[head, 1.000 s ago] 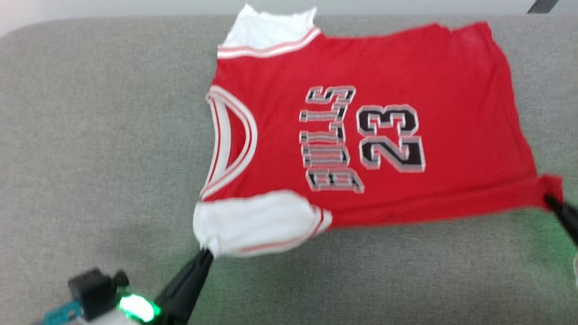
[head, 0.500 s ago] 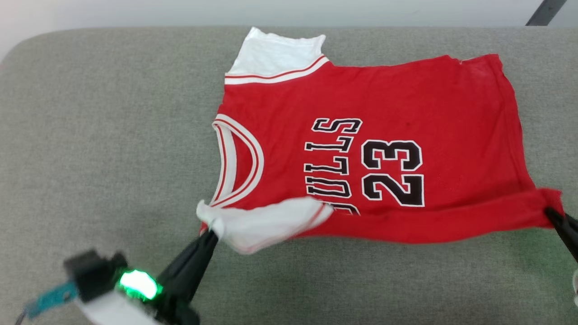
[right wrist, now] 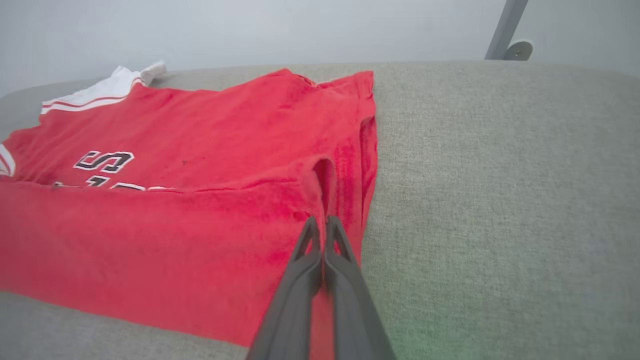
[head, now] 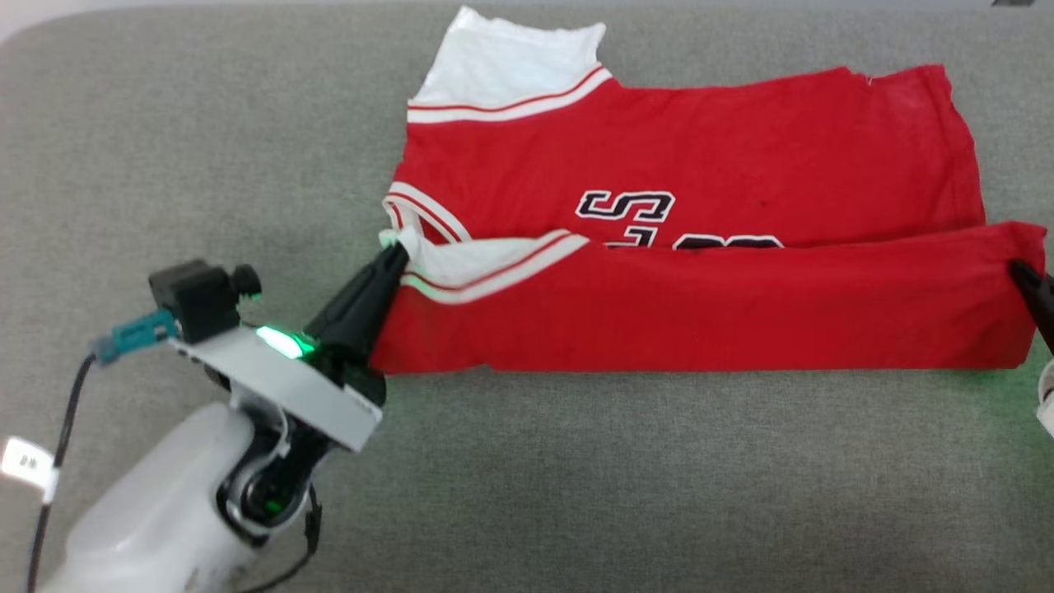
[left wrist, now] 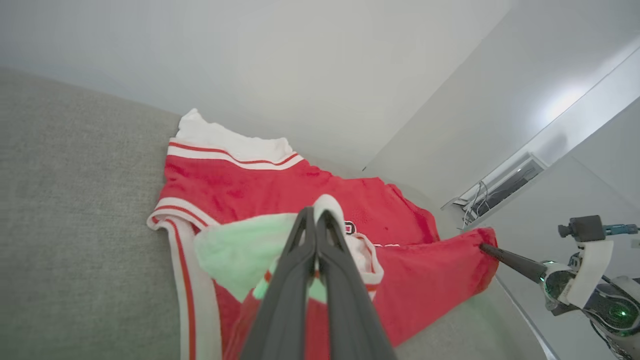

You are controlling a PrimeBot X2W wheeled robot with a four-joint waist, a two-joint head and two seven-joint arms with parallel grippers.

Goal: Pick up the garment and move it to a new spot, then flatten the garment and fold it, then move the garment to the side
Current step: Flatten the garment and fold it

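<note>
The left end effector (head: pixel 398 254) comes in from the lower left over the table (head: pixel 165 148), its two dark fingers pressed together on the white near sleeve (head: pixel 469 259) of the garment (head: pixel 700 148), right beside the striped neckline trim (head: pixel 412 210). In the left wrist view this end effector (left wrist: pixel 315 212) is clamped on a bunched bit of white cloth, and a green light (head: pixel 280 342) on the wrist tints that sleeve pale green.

The garment (left wrist: pixel 225 185) lies across the middle and right of the grey cloth-covered table, neck toward the robot's left and hem toward its right. Its near long edge is lifted and laid back over the front as a plain red band running from one end effector to the other. The far sleeve (head: pixel 510 66) lies flat and white at the far edge. Above the fold, a black letter S (head: pixel 626 206) with a white outline shows in full; the lettering below it is mostly covered by the red band.

At the right, the right end effector (head: pixel 1017 265) pinches the near hem corner. In its own wrist view the end effector (right wrist: pixel 320 220) has its fingers closed tight on a puckered ridge of the garment (right wrist: pixel 200 125).
</note>
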